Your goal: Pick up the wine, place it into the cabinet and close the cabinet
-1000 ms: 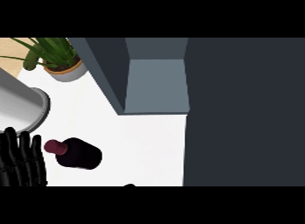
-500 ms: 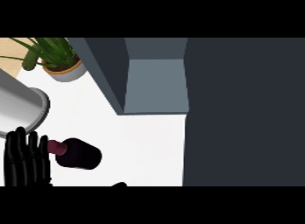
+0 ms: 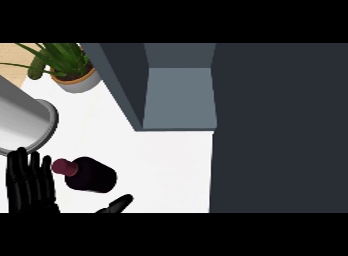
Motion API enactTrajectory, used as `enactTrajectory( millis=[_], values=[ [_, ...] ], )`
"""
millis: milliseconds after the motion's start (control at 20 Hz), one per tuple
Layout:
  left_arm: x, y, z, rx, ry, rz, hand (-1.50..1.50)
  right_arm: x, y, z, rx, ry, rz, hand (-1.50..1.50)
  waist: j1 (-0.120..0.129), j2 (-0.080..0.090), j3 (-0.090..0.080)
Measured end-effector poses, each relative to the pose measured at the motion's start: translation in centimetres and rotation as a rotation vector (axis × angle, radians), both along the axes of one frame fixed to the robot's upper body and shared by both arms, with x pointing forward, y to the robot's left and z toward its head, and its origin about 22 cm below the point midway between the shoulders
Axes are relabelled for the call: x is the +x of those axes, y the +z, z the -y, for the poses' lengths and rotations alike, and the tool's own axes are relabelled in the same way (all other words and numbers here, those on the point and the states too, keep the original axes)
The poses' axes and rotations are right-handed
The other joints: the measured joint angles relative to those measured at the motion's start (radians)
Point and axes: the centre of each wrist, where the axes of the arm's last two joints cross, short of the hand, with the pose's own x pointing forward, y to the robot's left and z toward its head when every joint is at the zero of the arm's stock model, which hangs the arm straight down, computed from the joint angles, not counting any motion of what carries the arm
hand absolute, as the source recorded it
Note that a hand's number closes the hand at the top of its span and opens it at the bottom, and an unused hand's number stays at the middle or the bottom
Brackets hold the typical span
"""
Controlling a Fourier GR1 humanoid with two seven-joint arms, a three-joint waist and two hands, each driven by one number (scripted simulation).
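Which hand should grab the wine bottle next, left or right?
Left. The left hand is open, fingers straight, right beside the wine bottle. No right hand clearly shows in the head view.

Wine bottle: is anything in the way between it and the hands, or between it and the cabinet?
Nothing visible. The left hand is beside the wine bottle, its thumb just below it, and only bare counter lies toward the cabinet. The grey cylinder stands off to the left.
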Motion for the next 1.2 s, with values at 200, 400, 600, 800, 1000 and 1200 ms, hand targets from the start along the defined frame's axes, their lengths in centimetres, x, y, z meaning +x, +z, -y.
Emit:
enactTrajectory(
  millis=[200,400,600,800,1000,1200],
  values=[
    [0.8,-1.3,-1.1,-0.009,0.003,-0.009,-1.50,0.1,0.2,-0.1,0.007,-0.001,-0.001,-1.50,0.003,-0.001,0.000],
    [0.5,-3.6,-1.9,-0.021,-0.010,-0.017,-1.50,0.1,0.4,-0.1,0.001,-0.004,-0.001,-1.50,0.006,-0.002,0.000],
    [0.8,-5.9,-3.5,-0.035,-0.033,-0.014,-1.50,0.1,0.6,0.2,-0.011,-0.013,0.007,-1.50,0.006,0.000,0.002],
    [0.7,-8.6,-4.7,-0.053,-0.054,-0.006,-1.50,0.0,0.3,0.4,-0.018,-0.015,-0.003,-1.50,0.003,0.000,0.004],
    [0.8,-11.1,-5.4,-0.067,-0.065,0.003,-1.50,0.2,0.8,0.5,-0.021,-0.020,0.002,-1.50,0.002,0.001,0.004],
    [1.7,-13.0,-5.8,-0.073,-0.070,0.002,-1.50,0.3,1.0,0.5,-0.023,-0.016,0.009,-1.50,0.001,0.002,0.005]
  ],
)
